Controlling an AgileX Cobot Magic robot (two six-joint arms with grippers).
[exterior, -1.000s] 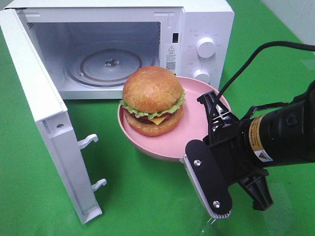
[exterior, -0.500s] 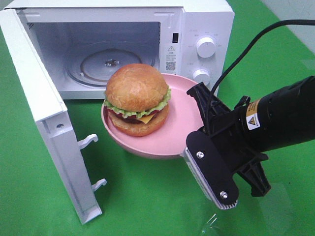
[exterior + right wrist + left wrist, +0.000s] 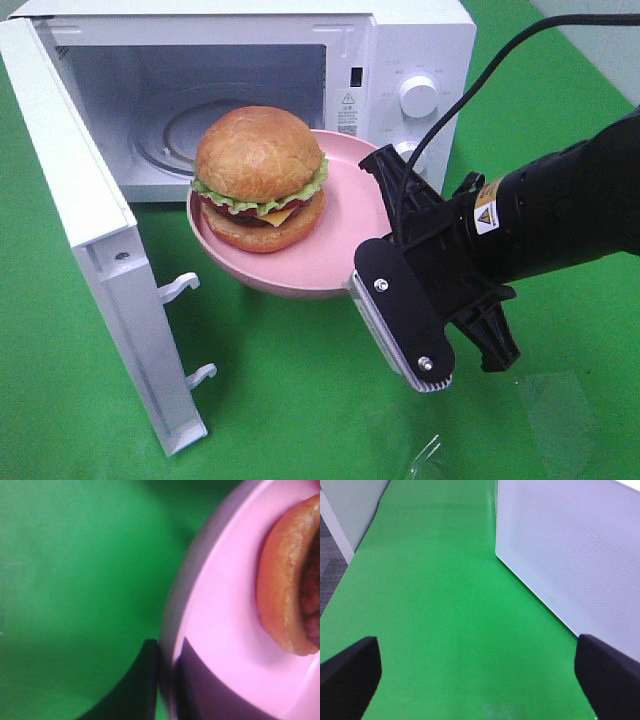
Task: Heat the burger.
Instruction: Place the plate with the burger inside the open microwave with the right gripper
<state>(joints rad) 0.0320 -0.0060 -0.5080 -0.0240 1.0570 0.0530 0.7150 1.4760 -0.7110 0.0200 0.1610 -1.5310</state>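
Observation:
The burger (image 3: pixel 260 175), with a tan domed bun, lettuce edge and dark filling, sits on a pink plate (image 3: pixel 340 240). The plate is held off the green cloth, just in front of the open microwave (image 3: pixel 420 60). My right gripper (image 3: pixel 362 283) is shut on the plate's near right rim. In the right wrist view its dark fingers (image 3: pixel 145 680) pinch the plate (image 3: pixel 225 610) edge, with the burger (image 3: pixel 280 580) beyond. My left gripper (image 3: pixel 480 680) is open over bare green cloth and holds nothing; the exterior view does not show it.
The microwave door (image 3: pixel 90 230) swings wide open to the left, latch hooks pointing toward the plate. A glass turntable (image 3: pixel 180 130) lies inside the cavity. The door's white outer face (image 3: pixel 570 555) stands near my left gripper. A clear plastic scrap (image 3: pixel 430 460) lies on the cloth.
My right gripper has carried the plate and burger up and to the left, toward the microwave opening. The left gripper has not moved.

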